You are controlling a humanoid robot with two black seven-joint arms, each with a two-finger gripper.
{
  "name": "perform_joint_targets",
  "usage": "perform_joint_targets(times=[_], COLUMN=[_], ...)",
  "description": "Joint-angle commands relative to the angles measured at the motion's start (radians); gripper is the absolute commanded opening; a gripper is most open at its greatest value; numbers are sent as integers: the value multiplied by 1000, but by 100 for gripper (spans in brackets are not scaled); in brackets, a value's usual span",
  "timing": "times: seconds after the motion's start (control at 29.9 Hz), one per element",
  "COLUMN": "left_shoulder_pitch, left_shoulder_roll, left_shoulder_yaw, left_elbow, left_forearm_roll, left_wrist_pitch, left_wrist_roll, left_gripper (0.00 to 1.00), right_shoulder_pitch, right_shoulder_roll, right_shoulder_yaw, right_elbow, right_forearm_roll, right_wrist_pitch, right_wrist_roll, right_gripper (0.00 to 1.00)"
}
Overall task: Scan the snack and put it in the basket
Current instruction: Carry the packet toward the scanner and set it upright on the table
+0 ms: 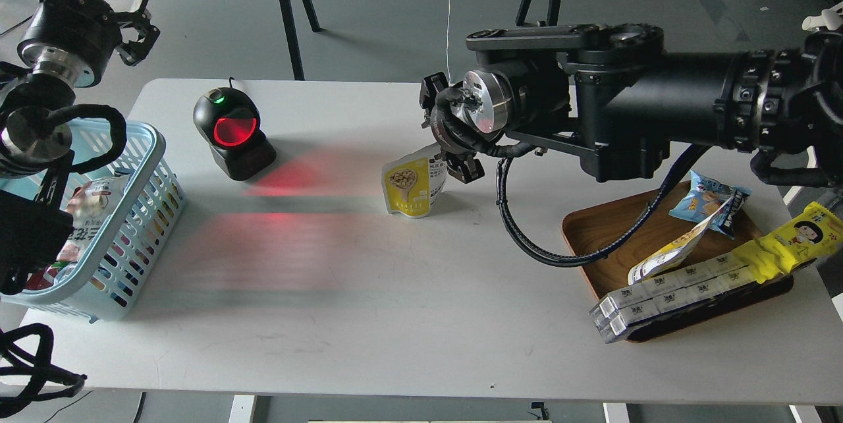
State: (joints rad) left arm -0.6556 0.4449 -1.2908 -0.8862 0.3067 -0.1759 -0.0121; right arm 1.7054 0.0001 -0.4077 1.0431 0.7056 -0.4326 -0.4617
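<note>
The snack (409,184), a yellow-and-white pouch picturing a bowl of beige pieces, stands upright near the middle of the table with its bottom edge at the tabletop. My right gripper (456,165) is shut on its upper right edge, reaching in from the right. The light blue basket (155,146) stands at the table's left edge and holds other packets. My left gripper (137,31) hangs open and empty above the floor beyond the table's far left corner, away from the snack.
A black scanner (232,133) with a glowing red window stands left of the snack and casts red light on the table. A brown wooden tray (612,232) at the right holds a blue snack bag (708,202), a long yellow packet (790,242) and white boxes (665,294).
</note>
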Motion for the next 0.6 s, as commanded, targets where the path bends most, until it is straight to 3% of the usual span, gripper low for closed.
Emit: perform_joint_targets(times=[0.0, 0.2, 0.37, 0.57], left_shoulder_pitch=[-6, -18, -30, -78], left_shoulder_roll=[5, 12, 29, 222], left_shoulder_yaw=[1, -1, 4, 79], left_elbow=[13, 33, 44, -31], left_forearm_roll=[-1, -3, 9, 61], left_wrist_pitch=[-4, -11, -48, -60], left_wrist_roll=[12, 4, 3, 11], left_gripper=[100, 100, 100, 100], right_shoulder_pitch=[37, 95, 80, -113], right_shoulder_roll=[0, -24, -245, -543], right_shoulder_yaw=[18, 85, 245, 498], right_elbow=[12, 20, 25, 15], right_forearm_roll=[-9, -18, -73, -144], right_wrist_pitch=[11, 20, 86, 218], right_wrist_roll=[-2, -3, 5, 29], right_gripper=[100, 100, 100, 100])
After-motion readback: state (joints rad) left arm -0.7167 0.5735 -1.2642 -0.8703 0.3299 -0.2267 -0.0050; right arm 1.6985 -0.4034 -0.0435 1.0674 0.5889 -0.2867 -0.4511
